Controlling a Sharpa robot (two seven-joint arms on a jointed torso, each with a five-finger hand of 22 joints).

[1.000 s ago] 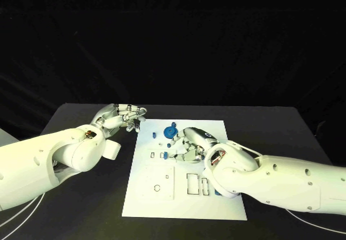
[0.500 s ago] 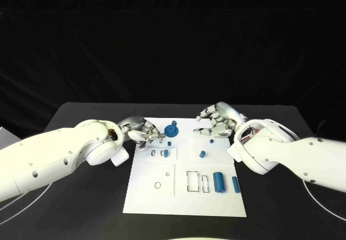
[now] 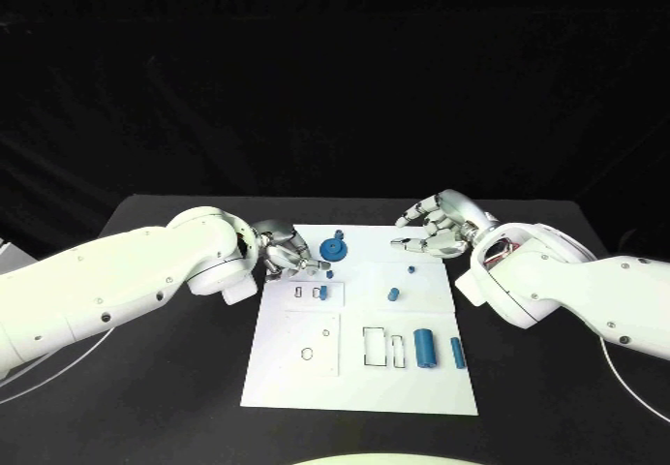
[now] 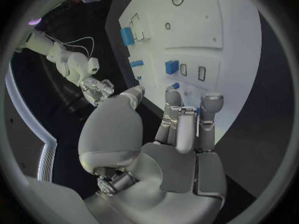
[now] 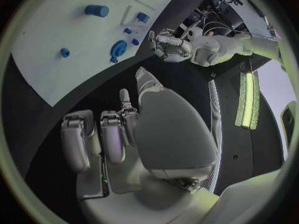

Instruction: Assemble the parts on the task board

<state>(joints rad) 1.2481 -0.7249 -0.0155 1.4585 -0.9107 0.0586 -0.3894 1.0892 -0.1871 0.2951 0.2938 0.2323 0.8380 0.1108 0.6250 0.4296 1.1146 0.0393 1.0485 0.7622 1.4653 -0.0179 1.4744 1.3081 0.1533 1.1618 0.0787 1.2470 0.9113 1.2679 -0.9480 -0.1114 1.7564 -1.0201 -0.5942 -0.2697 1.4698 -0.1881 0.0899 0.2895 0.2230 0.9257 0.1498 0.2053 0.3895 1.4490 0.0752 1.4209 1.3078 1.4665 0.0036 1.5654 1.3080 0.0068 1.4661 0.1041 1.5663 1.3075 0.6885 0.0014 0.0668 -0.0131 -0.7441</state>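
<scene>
The task board (image 3: pixel 315 373) is lying flat in the middle of the black counter (image 3: pixel 167 387), its long sides running from near to far. The left hand (image 3: pixel 284 254) is hovering over the board's far left corner, its fingers (image 4: pixel 179 129) curling inward over the white surface with nothing visibly between them; the wrist view is showing them bent close together above a row of small slots. Just to the right of that hand, a round blue gear-like part (image 3: pixel 335 251) is sitting near the far edge of the board. A small blue part (image 3: pixel 324 293) is standing in a slot just near of the left hand. Toward the middle of the board, a short blue peg (image 3: pixel 394 294) is lying alone, and another small blue piece (image 3: pixel 413 270) is sitting just beyond it, toward the far right edge. On the near right, a thick blue cylinder (image 3: pixel 424 351) is lying beside a thinner blue pin (image 3: pixel 457 353), the two parallel and slightly apart, next to an outlined rectangular recess (image 3: pixel 377 349). The right hand (image 3: pixel 439 231) is hanging above the counter just off the board's far right corner, its fingers (image 5: pixel 112 139) loosely curled and holding nothing.
</scene>
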